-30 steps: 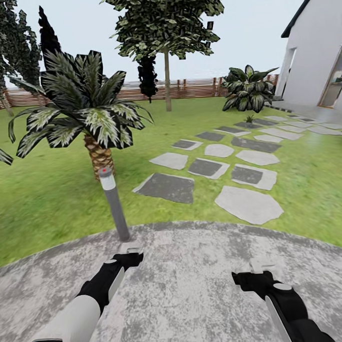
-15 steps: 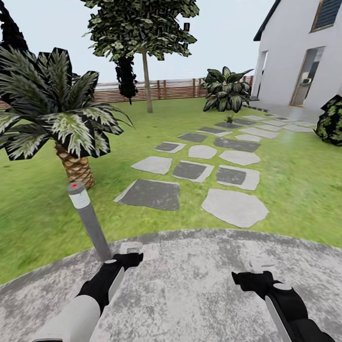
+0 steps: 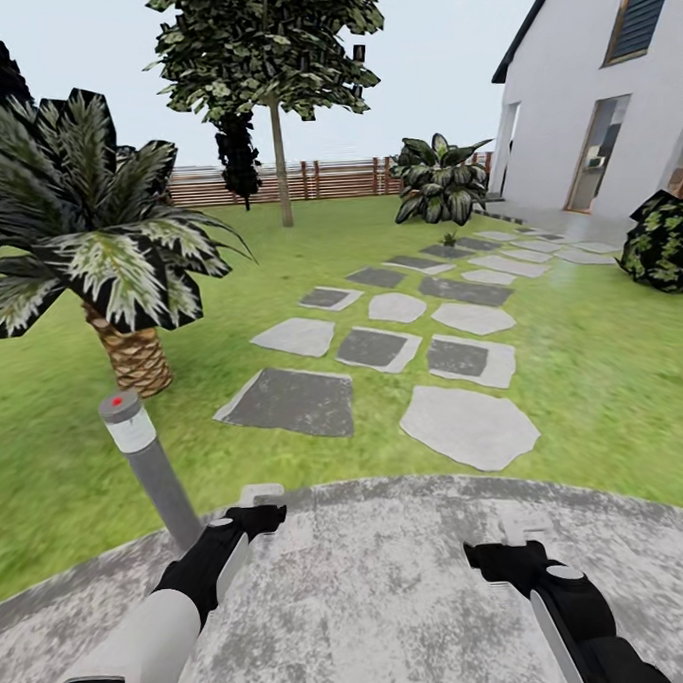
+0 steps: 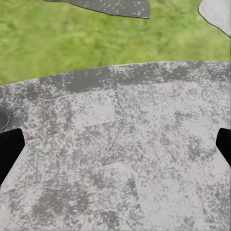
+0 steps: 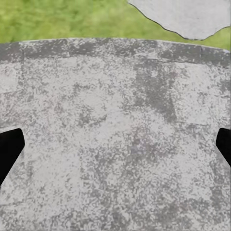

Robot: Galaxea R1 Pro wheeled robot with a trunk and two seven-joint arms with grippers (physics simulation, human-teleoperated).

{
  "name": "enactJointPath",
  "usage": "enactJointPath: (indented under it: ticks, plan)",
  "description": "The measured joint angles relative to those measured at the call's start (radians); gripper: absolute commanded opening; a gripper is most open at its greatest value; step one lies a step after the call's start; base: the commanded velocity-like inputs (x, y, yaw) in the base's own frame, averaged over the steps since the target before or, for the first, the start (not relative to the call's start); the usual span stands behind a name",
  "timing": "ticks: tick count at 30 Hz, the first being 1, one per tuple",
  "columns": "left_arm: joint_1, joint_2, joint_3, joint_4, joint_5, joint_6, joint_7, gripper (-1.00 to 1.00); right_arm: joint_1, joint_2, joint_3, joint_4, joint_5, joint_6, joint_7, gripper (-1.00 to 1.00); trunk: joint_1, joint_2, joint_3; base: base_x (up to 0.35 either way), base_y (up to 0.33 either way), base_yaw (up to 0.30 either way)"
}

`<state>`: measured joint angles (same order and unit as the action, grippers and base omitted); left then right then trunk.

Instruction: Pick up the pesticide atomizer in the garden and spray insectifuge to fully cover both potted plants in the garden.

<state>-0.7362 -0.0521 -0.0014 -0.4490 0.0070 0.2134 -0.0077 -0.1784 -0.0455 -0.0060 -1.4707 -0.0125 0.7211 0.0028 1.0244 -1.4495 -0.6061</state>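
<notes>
Moving on the grey mottled patio (image 3: 395, 599) with the left gripper (image 3: 262, 501) and the right gripper (image 3: 521, 527) held low in front, each spread wide with nothing between the fingers but paving.

Just beside the left forearm, at the patio's edge: a grey bollard lamp (image 3: 148, 462) with a red dot on its cap. Likely to be clipped by that arm or the base on any swing to the left.

Beyond it, a striped-leaf palm (image 3: 86, 245) on the grass (image 3: 603, 368), and a run of stepping stones (image 3: 466, 425) leading off toward the white house (image 3: 610, 117) and a round dark shrub (image 3: 667, 244).

Far along the stones, a small green tuft (image 3: 449, 240), possibly one of the potted plants, too small to tell. Whereabouts of the pesticide atomizer not to be told from here. Risk of heading for the plants empty-handed, or mistaking the big leafy plant (image 3: 438, 181) by the fence (image 3: 343, 178) for a target.
</notes>
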Motion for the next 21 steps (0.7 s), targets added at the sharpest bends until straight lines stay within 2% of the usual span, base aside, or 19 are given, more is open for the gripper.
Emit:
enactJointPath:
  ticks: [21]
  plan:
    - [0.000, -0.008, 0.000, 0.000, 0.000, 0.000, 0.000, 1.00, 0.000, 0.003, 0.000, 0.000, 0.000, 0.001, 0.000, 1.00, 0.000, 0.000, 0.000, 0.344, 0.075, -0.256]
